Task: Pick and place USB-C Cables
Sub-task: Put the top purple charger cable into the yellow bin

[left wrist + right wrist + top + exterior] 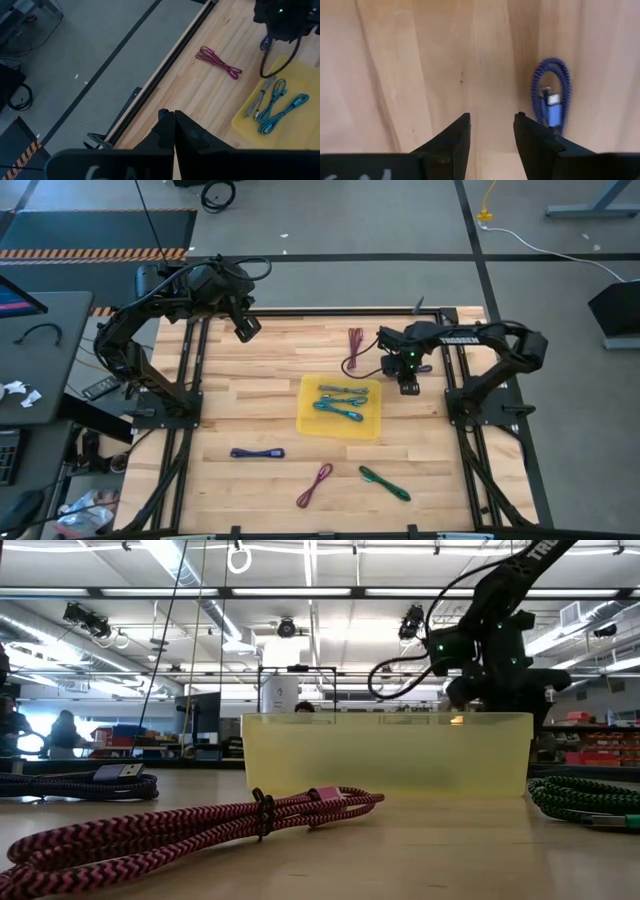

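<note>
My right gripper (492, 125) points down over bare wood just right of the yellow tray (372, 425), open, with nothing between its fingers. A blue-purple cable bundle (551, 95) lies on the table beside the outer side of one finger. Teal cables (340, 410) and a grey one (343, 390) lie in the tray. A maroon cable (355, 345) lies at the far side, with a purple cable (257, 452), a magenta one (314, 485) and a green one (385, 483) on the near side. My left gripper (173, 125) hangs shut, high above the far left corner.
Black frame rails (190, 380) run along the table's left and right sides. Bare wood lies between the tray and the near cables. In the low view the magenta cable (200, 825) lies in front of the tray's wall (390, 755).
</note>
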